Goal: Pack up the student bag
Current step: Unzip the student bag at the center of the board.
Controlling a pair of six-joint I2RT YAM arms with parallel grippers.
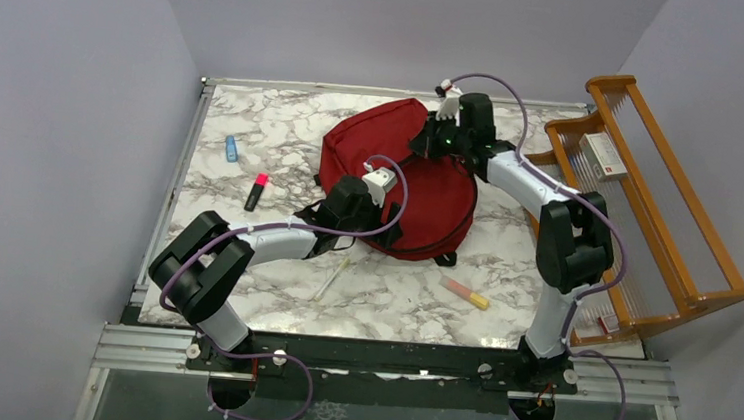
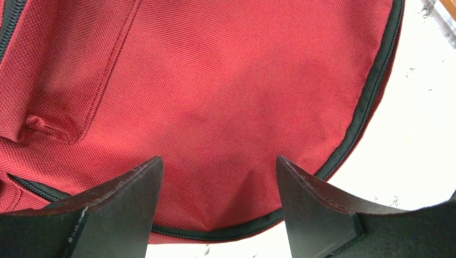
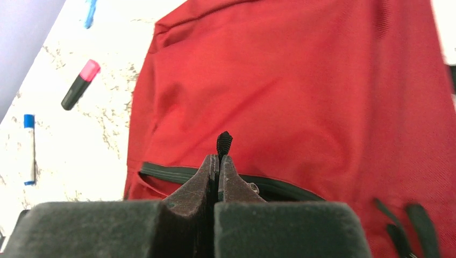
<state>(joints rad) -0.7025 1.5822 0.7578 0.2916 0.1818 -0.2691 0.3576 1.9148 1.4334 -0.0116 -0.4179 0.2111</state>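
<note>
The student bag [image 1: 444,201], a large red backpack with black zippers, lies flat in the middle of the marble table. My left gripper [image 1: 350,208] hovers over its near left edge. In the left wrist view that gripper [image 2: 218,161] is open, with red fabric [image 2: 226,80] and the zipper seam [image 2: 365,102] showing between its fingers. My right gripper [image 1: 432,140] sits at the bag's far side. In the right wrist view it [image 3: 219,157] is shut on a black zipper pull cord [image 3: 224,141], just above a black zipper line [image 3: 172,173] on the bag [image 3: 301,80].
A pink highlighter [image 1: 256,191] and a small blue item [image 1: 231,148] lie left of the bag. A white pen [image 1: 330,279] and an orange marker [image 1: 466,294] lie near the front. A wooden rack [image 1: 649,212] holding a box [image 1: 603,155] stands at the right edge.
</note>
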